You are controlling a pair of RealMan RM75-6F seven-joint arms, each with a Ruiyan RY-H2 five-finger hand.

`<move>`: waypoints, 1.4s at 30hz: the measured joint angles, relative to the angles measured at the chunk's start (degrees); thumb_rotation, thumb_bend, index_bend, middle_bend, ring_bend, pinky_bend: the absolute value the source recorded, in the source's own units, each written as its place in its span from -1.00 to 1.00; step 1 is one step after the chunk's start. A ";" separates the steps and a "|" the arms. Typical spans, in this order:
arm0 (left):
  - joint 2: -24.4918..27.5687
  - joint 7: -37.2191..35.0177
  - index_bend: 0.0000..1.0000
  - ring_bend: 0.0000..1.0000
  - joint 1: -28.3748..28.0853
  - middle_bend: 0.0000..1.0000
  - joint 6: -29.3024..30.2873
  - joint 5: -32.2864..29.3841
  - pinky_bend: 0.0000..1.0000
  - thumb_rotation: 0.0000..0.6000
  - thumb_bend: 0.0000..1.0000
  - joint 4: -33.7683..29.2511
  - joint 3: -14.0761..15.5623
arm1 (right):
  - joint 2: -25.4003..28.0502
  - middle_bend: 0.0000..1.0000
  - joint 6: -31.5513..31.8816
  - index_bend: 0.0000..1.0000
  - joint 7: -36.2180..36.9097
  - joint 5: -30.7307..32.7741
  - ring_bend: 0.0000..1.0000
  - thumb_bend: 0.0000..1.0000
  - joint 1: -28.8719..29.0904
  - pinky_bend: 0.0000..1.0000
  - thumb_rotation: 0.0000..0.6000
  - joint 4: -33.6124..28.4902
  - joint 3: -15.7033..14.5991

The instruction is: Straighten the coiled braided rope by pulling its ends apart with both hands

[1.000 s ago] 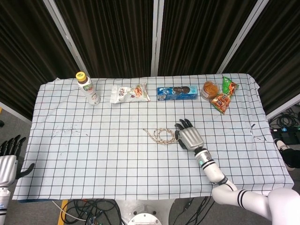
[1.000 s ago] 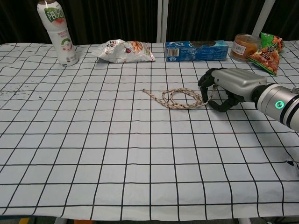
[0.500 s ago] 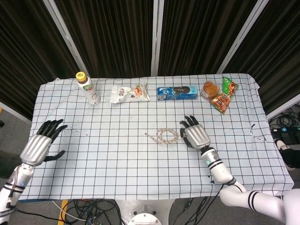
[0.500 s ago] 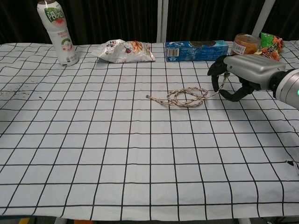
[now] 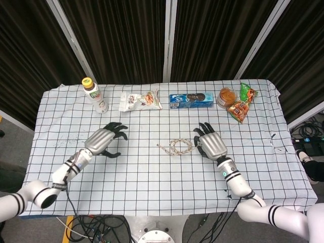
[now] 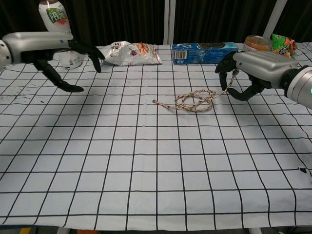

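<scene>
- The beige-and-brown braided rope (image 5: 175,147), coiled in a loose loop, lies near the middle of the white tablecloth with a black grid (image 5: 152,182), its long axis running roughly left to right across the table.
- The right hand (image 5: 211,145), silver-backed with black fingers, sits at the rope's right end. In the chest view that end rises off the cloth as a taut strand into the curled fingers (image 6: 228,67), so this hand has the rope's end pinched.
- The rope's other end (image 6: 157,102) lies free on the cloth, a short tail pointing toward the robot's left side.
- The left hand (image 5: 105,139) hovers above the cloth well apart from the rope, fingers spread and curved, grasping nothing.
- The relation that matters: the free tail lies to the right of the left hand as seen from the head camera, along much the same line as the rope's own axis. My judgement is that the left hand needs to travel across toward the coil and come down on that tail; it is the nearer hand to it, and the only free one.
- Once both ends are held, pulling outward along that left-right axis should draw the loop open.
- Along the far edge stand a white drink bottle with a yellow cap (image 5: 95,95), a clear snack bag (image 5: 139,100), a blue biscuit box (image 5: 191,100) and more snacks to the right, all away from the pulling line.
</scene>
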 measured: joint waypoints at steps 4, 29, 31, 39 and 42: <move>-4.65 0.35 -0.32 -1.00 -2.96 -0.79 -1.69 -2.06 -1.00 1.00 -0.58 2.70 -0.79 | 0.31 -0.61 0.03 0.33 -1.07 0.14 -1.00 0.03 0.25 -1.00 1.00 -0.43 0.12; -23.57 6.35 -0.23 -1.00 -14.46 -0.87 -3.25 -6.32 -1.00 1.00 -0.47 20.37 -2.53 | -0.42 -0.61 -0.14 0.34 -5.06 2.58 -1.00 0.03 1.62 -1.00 1.00 -1.61 0.47; -24.21 7.12 -0.20 -1.00 -15.12 -0.87 -4.04 -6.63 -1.00 1.00 -0.46 21.71 -2.42 | -0.31 -0.61 -0.17 0.34 -5.14 2.76 -1.00 0.03 1.64 -1.00 1.00 -1.67 0.51; -26.66 10.16 -0.10 -1.00 -16.75 -0.87 -7.21 -10.03 -1.00 1.00 -0.46 25.96 -2.17 | -0.36 -0.61 -0.39 0.34 -5.20 3.09 -1.00 0.03 1.95 -1.00 1.00 -1.62 0.55; -27.46 10.68 -0.06 -1.00 -16.95 -0.87 -7.02 -10.64 -1.00 1.00 -0.46 26.69 -2.24 | -0.52 -0.61 -0.40 0.34 -5.27 3.10 -1.00 0.03 2.06 -1.00 1.00 -1.54 0.52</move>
